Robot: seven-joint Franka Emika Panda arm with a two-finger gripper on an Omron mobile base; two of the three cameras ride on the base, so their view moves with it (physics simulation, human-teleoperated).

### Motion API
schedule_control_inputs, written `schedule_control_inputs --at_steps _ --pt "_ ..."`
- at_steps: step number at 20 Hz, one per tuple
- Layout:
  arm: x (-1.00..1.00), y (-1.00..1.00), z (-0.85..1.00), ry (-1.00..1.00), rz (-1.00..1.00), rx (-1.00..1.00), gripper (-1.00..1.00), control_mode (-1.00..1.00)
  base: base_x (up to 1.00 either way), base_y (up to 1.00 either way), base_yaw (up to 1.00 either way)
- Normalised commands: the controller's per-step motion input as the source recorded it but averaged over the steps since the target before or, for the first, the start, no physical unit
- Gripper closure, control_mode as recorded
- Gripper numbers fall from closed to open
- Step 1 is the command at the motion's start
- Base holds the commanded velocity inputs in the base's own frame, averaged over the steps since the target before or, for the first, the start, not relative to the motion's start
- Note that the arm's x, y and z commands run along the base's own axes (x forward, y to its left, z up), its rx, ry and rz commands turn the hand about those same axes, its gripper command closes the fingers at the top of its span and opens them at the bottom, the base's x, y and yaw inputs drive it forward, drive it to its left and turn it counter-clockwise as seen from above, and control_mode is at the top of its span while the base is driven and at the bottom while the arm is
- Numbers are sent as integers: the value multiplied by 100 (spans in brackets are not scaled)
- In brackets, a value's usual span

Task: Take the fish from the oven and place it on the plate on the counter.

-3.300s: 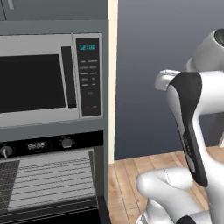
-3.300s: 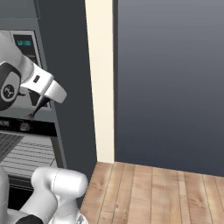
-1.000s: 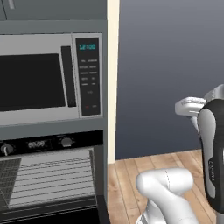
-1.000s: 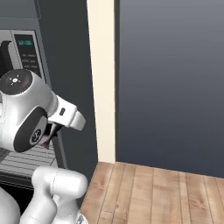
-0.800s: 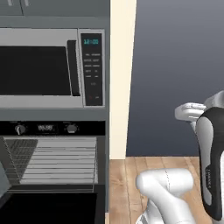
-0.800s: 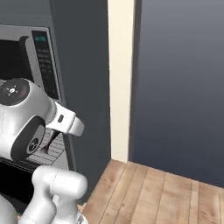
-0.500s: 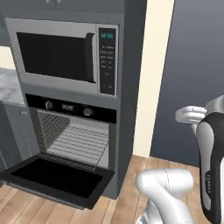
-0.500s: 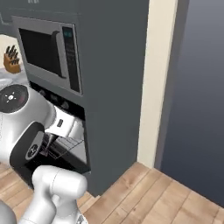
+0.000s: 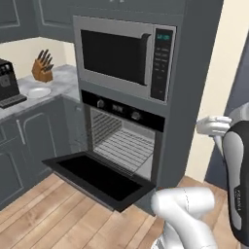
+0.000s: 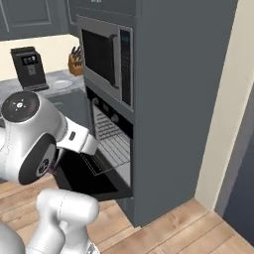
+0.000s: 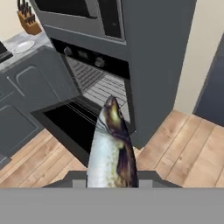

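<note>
The fish [image 11: 111, 146] is out of the open oven [image 9: 124, 146], gripped in the fingers. Carrying step: next, reach the white plate [image 9: 39, 92] on the tabletop [image 9: 61, 82] and lower it there.

Light is even and soft in all three views, a flat rendered look with no visible source. Shadows are faint; the oven [image 9: 124, 146] cavity is dim towards 9 o'clock. The microwave [image 9: 127, 57] glass shows no glare. Edges look coarse and slightly blurred, without lens distortion.
</note>
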Motion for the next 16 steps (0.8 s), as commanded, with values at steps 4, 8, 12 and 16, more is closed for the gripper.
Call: schedule_control_inputs --at_steps 4,8,12,16 --pt "0 0 0 0 0 0 100 100 -14 100 20" --pt "0 0 0 0 0 0 100 100 -8 100 4" --pt "0 0 0 0 0 0 100 100 -4 100 0" --pt "0 0 0 0 0 0 100 100 2 100 -1"
